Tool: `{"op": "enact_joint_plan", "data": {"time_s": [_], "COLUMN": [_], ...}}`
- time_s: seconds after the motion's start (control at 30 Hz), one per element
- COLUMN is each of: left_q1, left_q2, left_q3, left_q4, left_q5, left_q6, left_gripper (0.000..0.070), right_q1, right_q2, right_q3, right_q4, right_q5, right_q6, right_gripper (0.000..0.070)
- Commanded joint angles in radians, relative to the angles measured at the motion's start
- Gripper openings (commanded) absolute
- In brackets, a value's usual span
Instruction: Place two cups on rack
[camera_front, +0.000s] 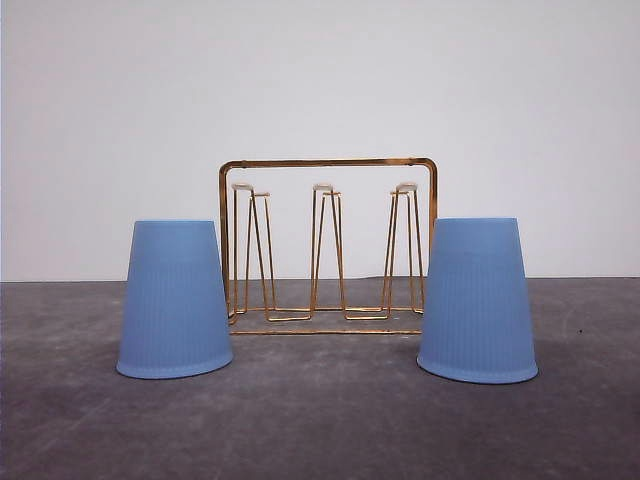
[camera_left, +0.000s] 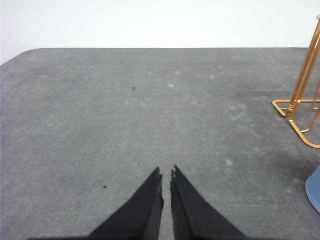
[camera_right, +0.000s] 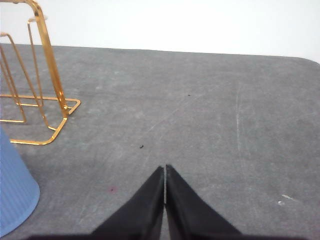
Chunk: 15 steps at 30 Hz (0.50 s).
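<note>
Two light-blue ribbed cups stand upside down on the grey table, one at the left (camera_front: 176, 298) and one at the right (camera_front: 477, 299). Between and behind them stands the gold wire rack (camera_front: 328, 245), its white-tipped prongs bare. In the left wrist view my left gripper (camera_left: 165, 172) is shut with nothing in it, over bare table; the rack's corner (camera_left: 299, 107) and a sliver of a cup (camera_left: 314, 189) sit off to one side. In the right wrist view my right gripper (camera_right: 165, 169) is also shut and empty, with the rack (camera_right: 47, 85) and a cup (camera_right: 15, 192) to its side.
The grey tabletop (camera_front: 320, 420) has scuffs and small specks. A white wall (camera_front: 320, 80) rises behind the table's far edge. The table's rounded corners show in both wrist views.
</note>
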Motion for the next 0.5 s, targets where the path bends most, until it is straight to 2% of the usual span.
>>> {"op": "enact_joint_plan", "data": {"time_s": [0.0, 0.07, 0.17, 0.37, 0.47], "left_q1": [-0.001, -0.001, -0.001, -0.001, -0.001], "left_q2": [-0.002, -0.002, -0.002, -0.002, -0.002], "left_q3": [-0.015, -0.015, -0.015, -0.015, -0.013], "left_q4": [-0.003, -0.003, -0.003, -0.002, 0.007], "left_q5": [0.001, 0.001, 0.002, 0.002, 0.002], "left_q6": [0.013, 0.012, -0.034, -0.227, -0.347], "left_gripper": [0.0022, 0.0022, 0.0022, 0.0022, 0.002], "right_q1": [-0.001, -0.001, -0.001, 0.0, 0.0], "right_q2": [0.001, 0.001, 0.001, 0.001, 0.001], "right_q3": [-0.002, -0.002, -0.002, -0.002, -0.001], "right_q4": [0.01, 0.01, 0.01, 0.036, 0.094], "right_q5": [0.004, 0.003, 0.003, 0.0, 0.0], "right_q6": [-0.023, -0.024, -0.024, 0.007, 0.104], "right_gripper": [0.0, 0.0, 0.0, 0.0, 0.0]}}
